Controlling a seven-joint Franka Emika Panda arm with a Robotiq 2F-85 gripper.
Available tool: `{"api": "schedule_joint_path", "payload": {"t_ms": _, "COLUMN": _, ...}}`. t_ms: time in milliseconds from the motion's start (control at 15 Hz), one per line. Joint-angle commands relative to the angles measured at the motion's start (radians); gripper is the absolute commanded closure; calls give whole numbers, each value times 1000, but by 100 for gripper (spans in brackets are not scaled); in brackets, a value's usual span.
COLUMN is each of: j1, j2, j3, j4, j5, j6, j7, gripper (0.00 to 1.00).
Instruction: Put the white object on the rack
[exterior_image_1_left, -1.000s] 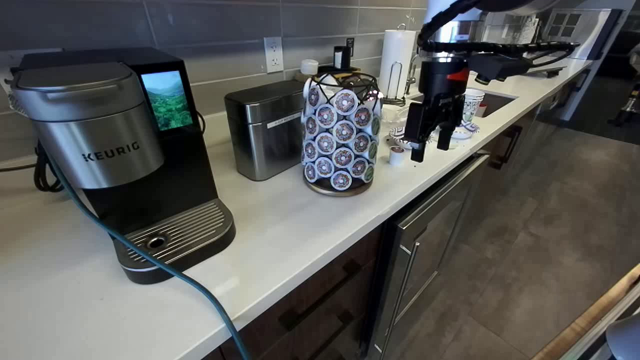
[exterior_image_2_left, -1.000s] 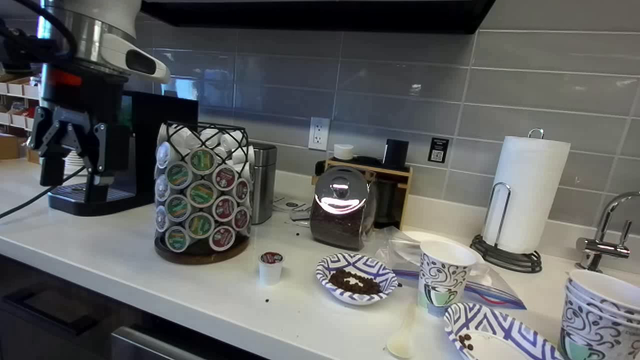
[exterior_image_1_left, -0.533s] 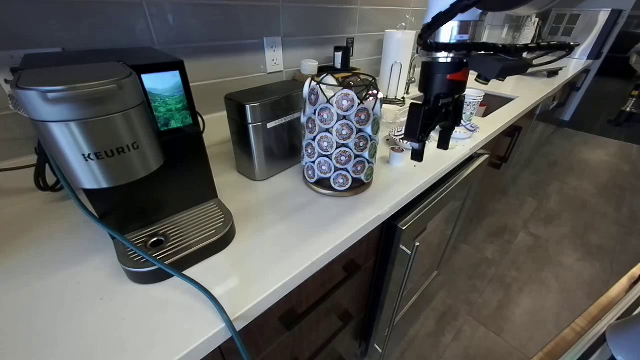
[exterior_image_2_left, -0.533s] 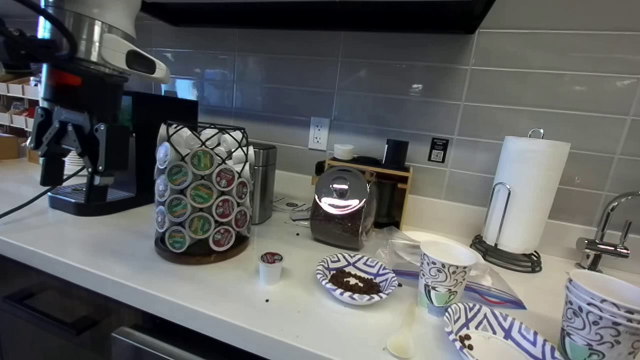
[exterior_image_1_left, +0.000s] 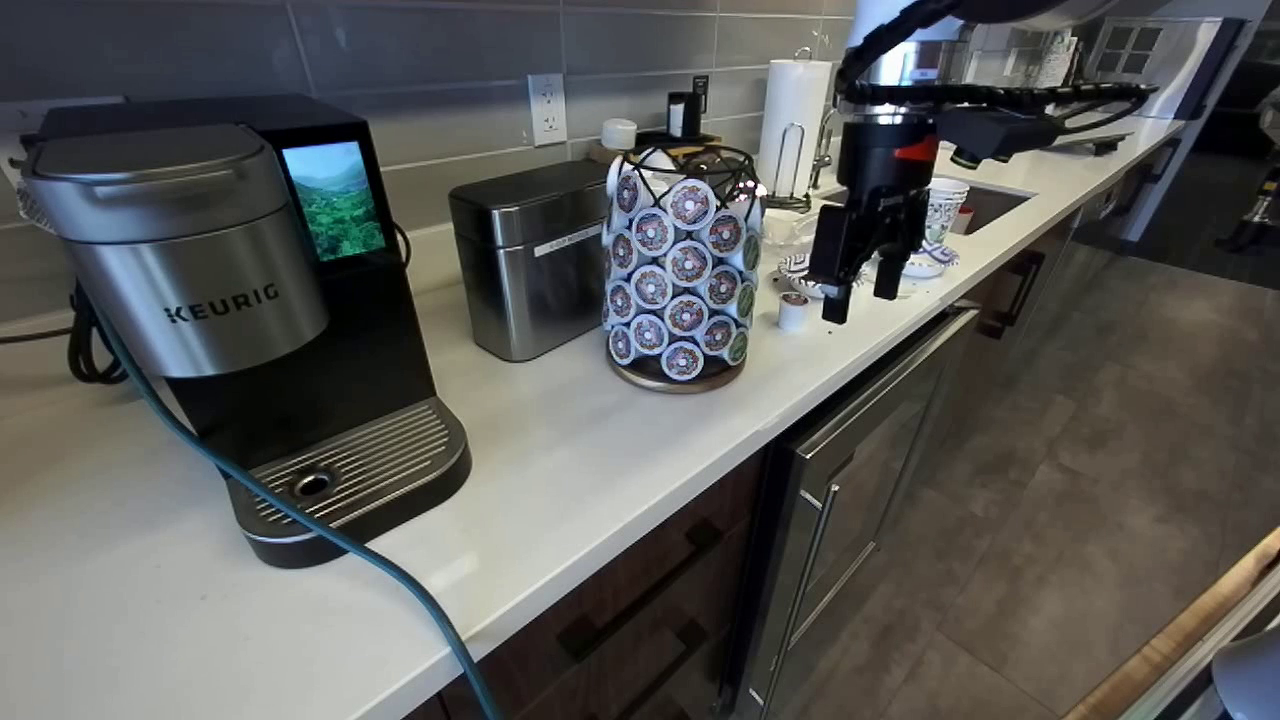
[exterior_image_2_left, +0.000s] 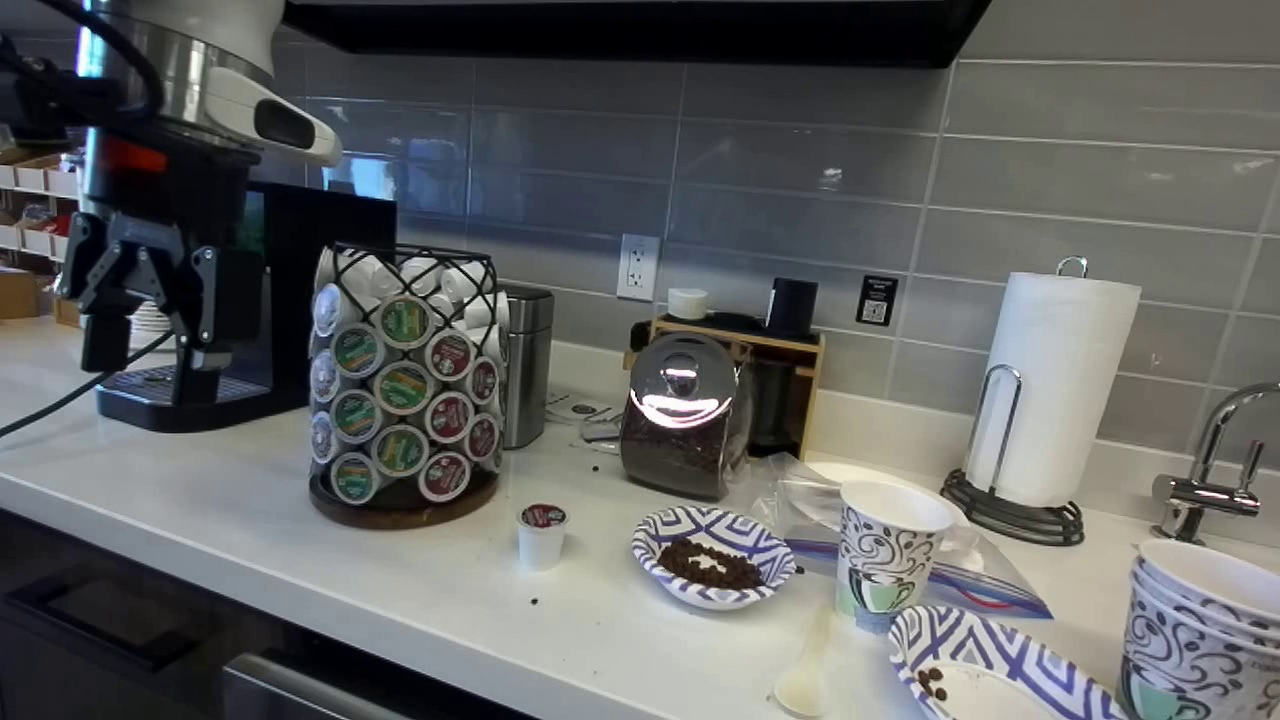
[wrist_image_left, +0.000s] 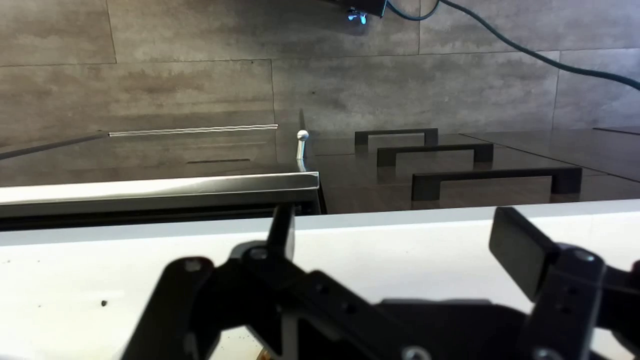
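Little differs from a second ago: the gripper (wrist_image_left: 400, 240) hangs spread wide and holds nothing, while the white coffee pod (exterior_image_2_left: 541, 542) stands upright on the counter (exterior_image_2_left: 430, 580), just beside the rack (exterior_image_2_left: 405, 515) but not touching, so grasping seems yet to come.
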Motion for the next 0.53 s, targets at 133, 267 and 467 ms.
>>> {"api": "schedule_joint_path", "payload": {"t_ms": 133, "j1": -3, "j2": 154, "j3": -95, "j4": 164, "j5": 55, "j6": -47, "j7": -330, "gripper": 0}}
{"api": "schedule_joint_path", "payload": {"t_ms": 267, "j1": -11, "j2": 215, "j3": -130, "j4": 232, "j5": 116, "j6": -78, "j7": -454, "gripper": 0}}
{"api": "schedule_joint_path", "payload": {"t_ms": 467, "j1": -29, "j2": 186, "j3": -118, "j4": 201, "j5": 86, "j6": -50, "j7": -421, "gripper": 0}}
